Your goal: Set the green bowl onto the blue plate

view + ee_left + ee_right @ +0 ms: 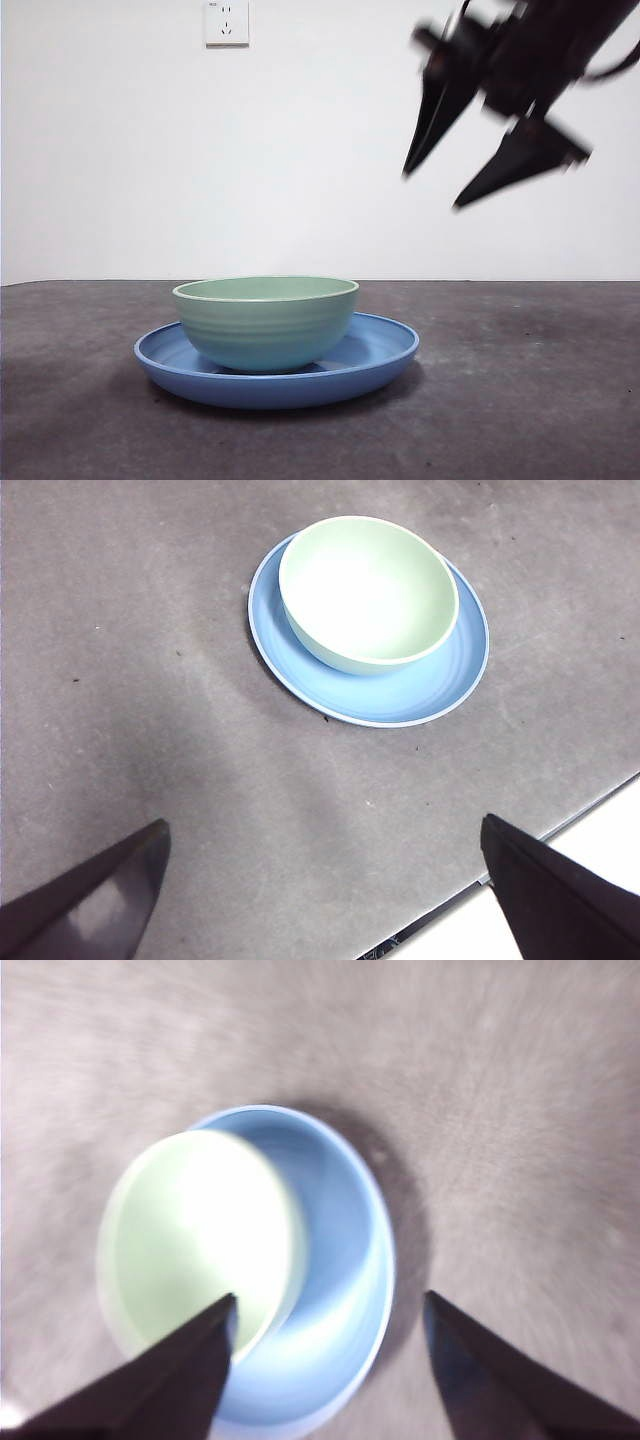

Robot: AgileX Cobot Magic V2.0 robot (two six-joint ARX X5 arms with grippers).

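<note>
Green bowl (266, 320) sits upright on blue plate (385, 358), lower centre of frame; job looks done. Right gripper (430, 190) upper right, fingers spread, empty. Left gripper (325, 880) spread, idle.

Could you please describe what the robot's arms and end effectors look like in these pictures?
Both end effectors are black. In the front view, the right end effector shows two long, tapering jaws that narrow to points, below a bulky dark body with a thin cable looping off it. In the left wrist view, the left end effector has flat, wedge-shaped jaws with a slight sheen. No markings are visible.
</note>
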